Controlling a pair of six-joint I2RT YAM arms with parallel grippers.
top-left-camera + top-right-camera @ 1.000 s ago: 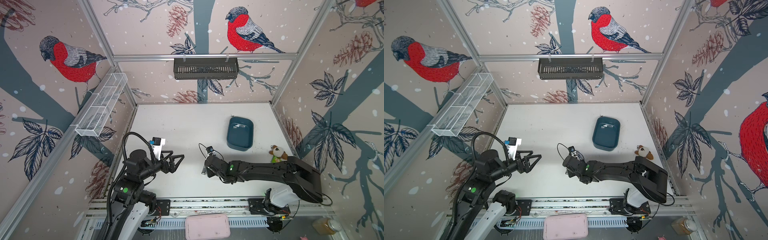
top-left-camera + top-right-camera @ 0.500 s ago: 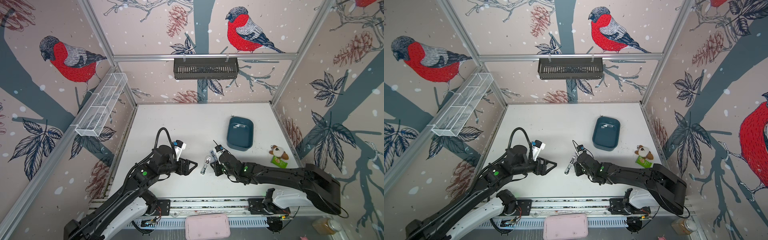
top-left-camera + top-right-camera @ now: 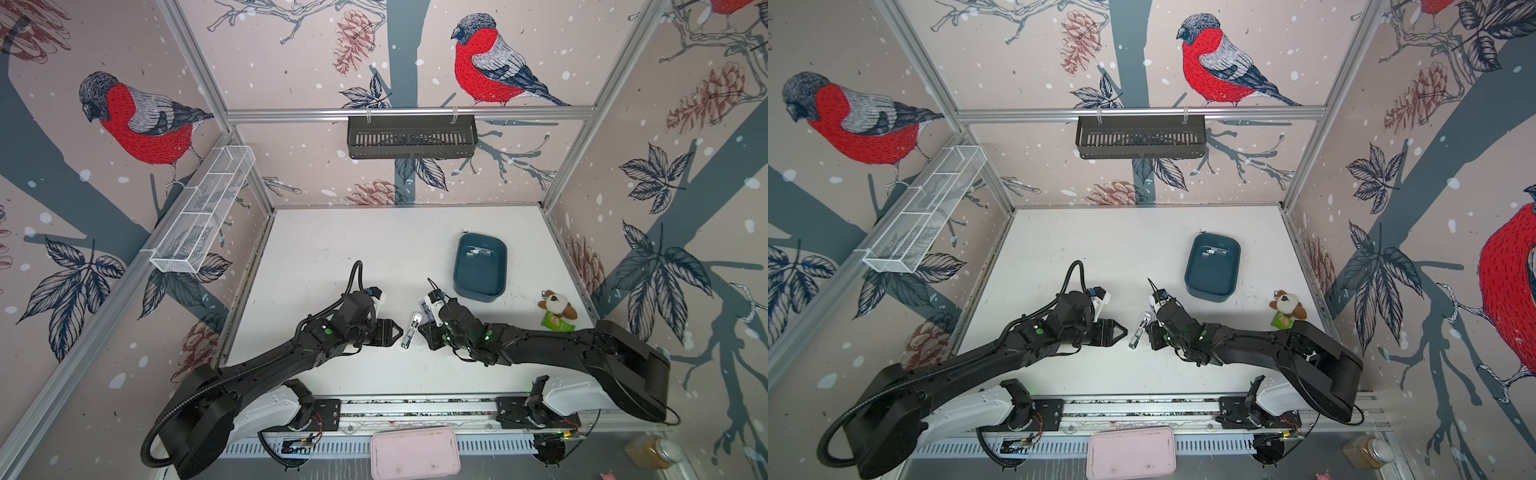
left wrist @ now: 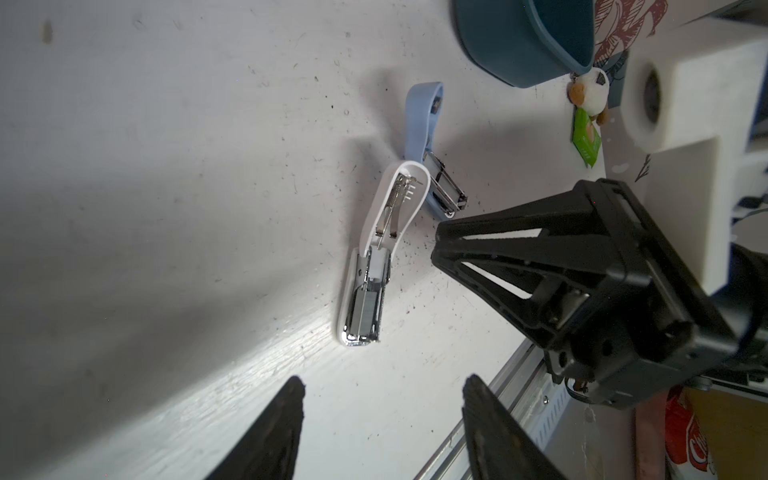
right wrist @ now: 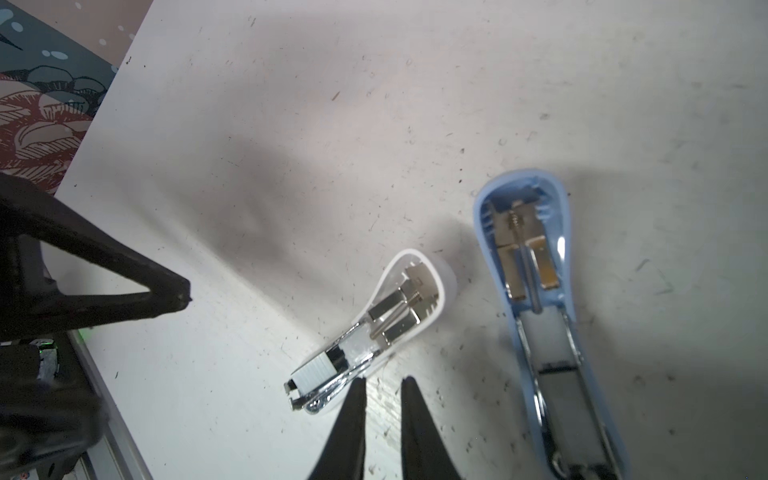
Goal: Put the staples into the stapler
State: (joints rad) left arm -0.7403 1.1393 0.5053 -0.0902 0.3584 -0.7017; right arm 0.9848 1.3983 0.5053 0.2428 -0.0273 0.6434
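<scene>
Left claw (image 4: 384,380): fingers spread, nothing between them. Directly ahead of its tips the white stapler (image 4: 365,266) lies on the worktop (image 4: 166,208), hinged open with the magazine facing up. A ribbed grey strip, apparently the staples (image 5: 316,370), sits at the magazine's front end.

Right claw (image 5: 385,380): it faces the left claw, fingers narrowly apart and gripping nothing. One fingertip (image 5: 357,399) is just beside the magazine; contact cannot be confirmed. A blue stapler (image 5: 540,332), also open, lies alongside the right claw. Beyond it stands a teal tray (image 3: 478,293).
</scene>
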